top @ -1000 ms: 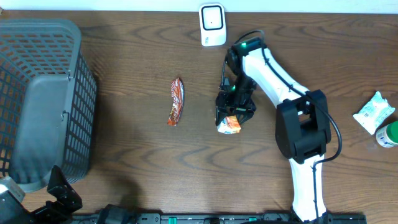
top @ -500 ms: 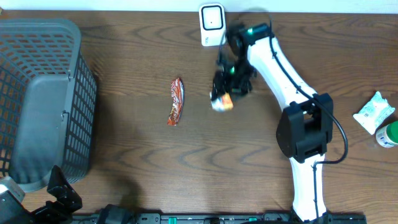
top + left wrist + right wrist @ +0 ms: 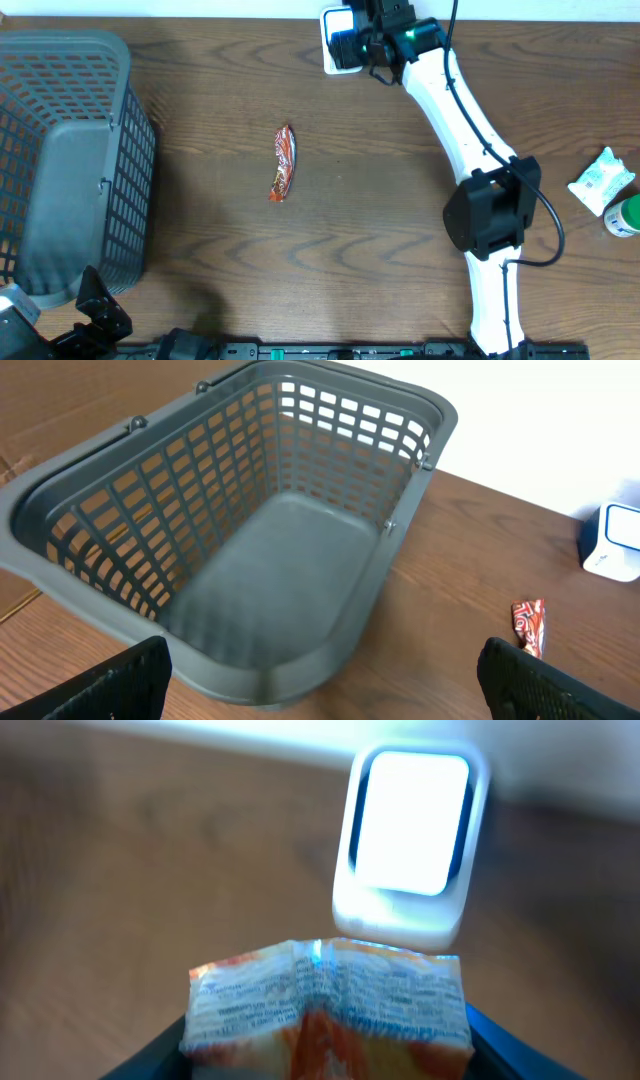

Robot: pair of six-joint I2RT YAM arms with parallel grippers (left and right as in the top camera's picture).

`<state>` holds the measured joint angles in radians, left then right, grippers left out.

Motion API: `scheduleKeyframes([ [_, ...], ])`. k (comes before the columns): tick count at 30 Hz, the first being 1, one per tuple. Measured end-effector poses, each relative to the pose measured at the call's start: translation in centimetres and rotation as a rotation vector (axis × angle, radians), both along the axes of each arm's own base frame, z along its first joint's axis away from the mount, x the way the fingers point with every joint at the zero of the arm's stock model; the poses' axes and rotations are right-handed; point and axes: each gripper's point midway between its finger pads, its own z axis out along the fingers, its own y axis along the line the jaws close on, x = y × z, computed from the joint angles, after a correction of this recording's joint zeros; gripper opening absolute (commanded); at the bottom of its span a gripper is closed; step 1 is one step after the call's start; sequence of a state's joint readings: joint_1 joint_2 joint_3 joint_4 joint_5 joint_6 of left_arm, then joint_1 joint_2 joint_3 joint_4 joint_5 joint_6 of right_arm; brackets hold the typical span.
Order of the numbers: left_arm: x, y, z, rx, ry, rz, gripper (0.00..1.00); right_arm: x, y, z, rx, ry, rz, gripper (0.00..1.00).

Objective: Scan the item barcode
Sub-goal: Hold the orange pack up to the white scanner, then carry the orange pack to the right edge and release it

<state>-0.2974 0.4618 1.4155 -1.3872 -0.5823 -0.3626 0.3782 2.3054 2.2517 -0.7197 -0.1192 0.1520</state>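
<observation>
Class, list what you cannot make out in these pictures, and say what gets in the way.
1. Packet: print blurred in the right wrist view, bottom cut off; hidden under the arm overhead.
2. Scanner: partly covered by that arm overhead.
3. Green container: cut off by the right edge overhead.
4. Wrapper: label too small overhead.

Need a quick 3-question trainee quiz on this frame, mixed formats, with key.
1. Which gripper hangs wide open by the gray basket?
2. True or false: the red wrapper lies on the table, outside the basket.
3. The right gripper holds its packet in front of: A) the scanner B) the basket C) the red wrapper.
Key: 1 left gripper; 2 true; 3 A.
</observation>
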Motion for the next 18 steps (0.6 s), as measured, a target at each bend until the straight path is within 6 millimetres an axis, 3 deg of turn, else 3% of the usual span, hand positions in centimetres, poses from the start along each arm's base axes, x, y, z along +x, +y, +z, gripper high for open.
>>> scheduleKeyframes([
  [3, 0.0, 0.0, 0.0, 0.000, 0.000, 0.000, 0.98, 3.3, 0.6, -0.2, 0.019, -0.121, -0.029, 0.52],
  [8, 0.0, 0.0, 0.0, 0.000, 0.001, -0.001, 0.98, 7.7, 1.5, -4.5, 0.039, -0.245, -0.064, 0.49],
  [12, 0.0, 0.0, 0.0, 0.000, 0.001, 0.000, 0.98, 9.2, 1.4, -8.3, 0.021, -0.269, -0.095, 0.49],
  [18, 0.0, 0.0, 0.0, 0.000, 0.001, 0.000, 0.98, 9.8, 0.6, -7.8, -0.020, -0.314, -0.127, 0.48],
])
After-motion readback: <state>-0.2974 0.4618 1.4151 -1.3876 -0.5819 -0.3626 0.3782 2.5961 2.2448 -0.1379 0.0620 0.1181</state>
